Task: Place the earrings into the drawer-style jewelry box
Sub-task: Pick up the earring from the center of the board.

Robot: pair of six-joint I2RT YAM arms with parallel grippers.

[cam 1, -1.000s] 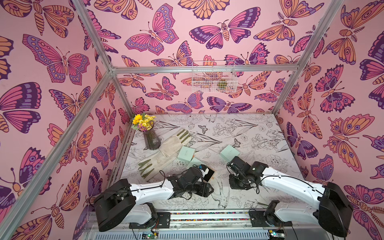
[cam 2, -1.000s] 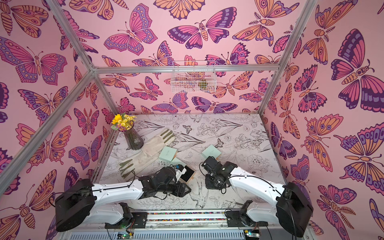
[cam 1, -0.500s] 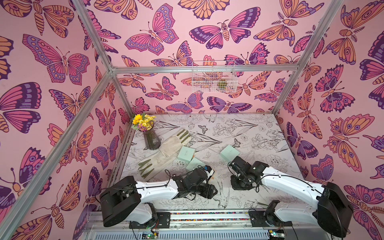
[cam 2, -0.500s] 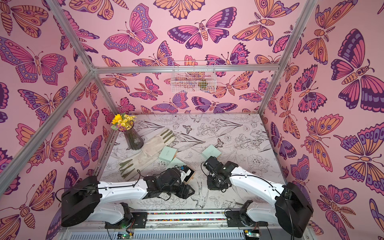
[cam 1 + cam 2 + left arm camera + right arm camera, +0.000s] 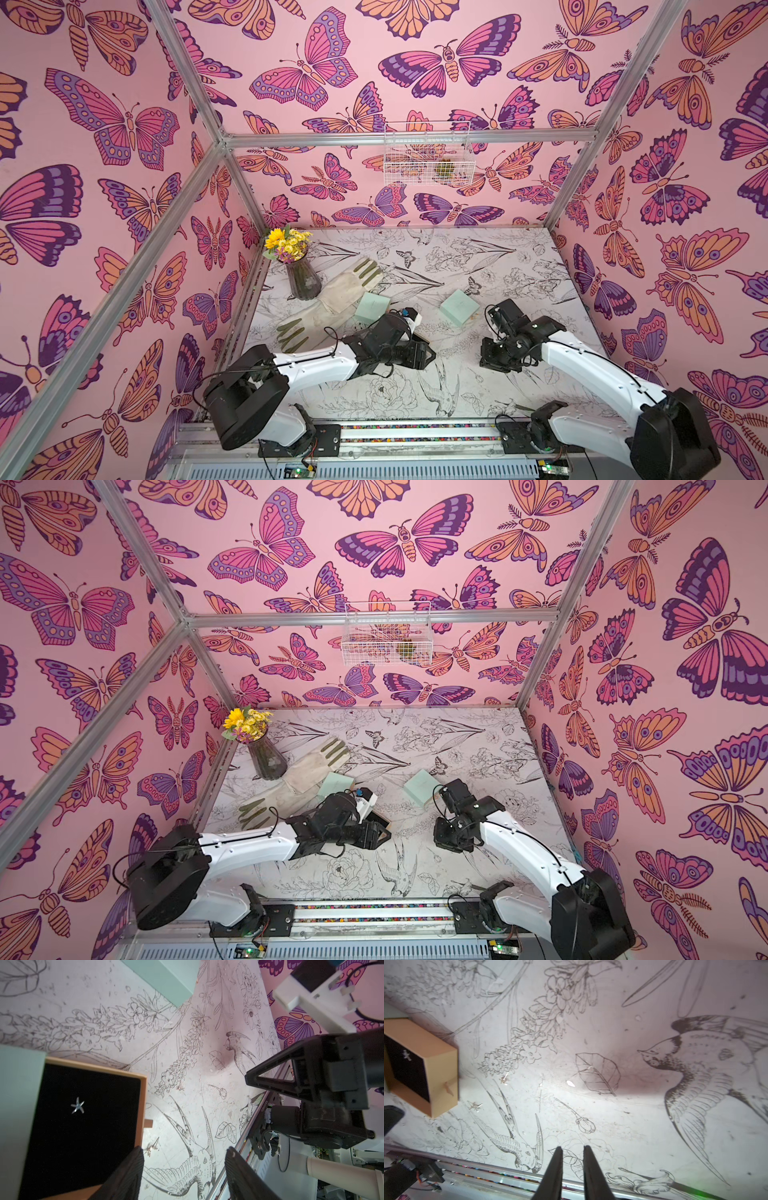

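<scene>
over the table [image 5: 478, 266], both top views: your left gripper [image 5: 428, 357] reaches low toward the middle, and its arm hides most of the jewelry box [image 5: 371, 306]; you see only a bit of the drawer's end, just past the gripper. your right gripper [image 5: 498, 365] points down at the table, apart from the box. a second teal box [image 5: 458, 308] sits farther back between the two arms. earrings are too small to pick out from up here.

left wrist view: the drawer [image 5: 143, 1097] stands out of the sleeve, black lining up; its long axis runs from sleeve to pull tab, and the tab faces your right arm. boxed earring [image 5: 77, 1106], a small silver star, lies flat near the middle of the lining, one slightly longer ray pointing at the side wall nearest the second teal box. near earring [image 5: 152, 1148] lies on the table just outside the drawer's front wall, beside the tab, right at the tip of the drawer-side finger [image 5: 131, 1172]. far earring [image 5: 180, 1088] lies farther out on the print, ahead of the gap. left jaws stand well apart with nothing between them.

right wrist view: right jaws are almost together, a thin gap, gripping nothing. near earring [image 5: 474, 1106] and far earring [image 5: 504, 1080] both lie by the drawer front, well apart from your fingertips [image 5: 556, 1161].
</scene>
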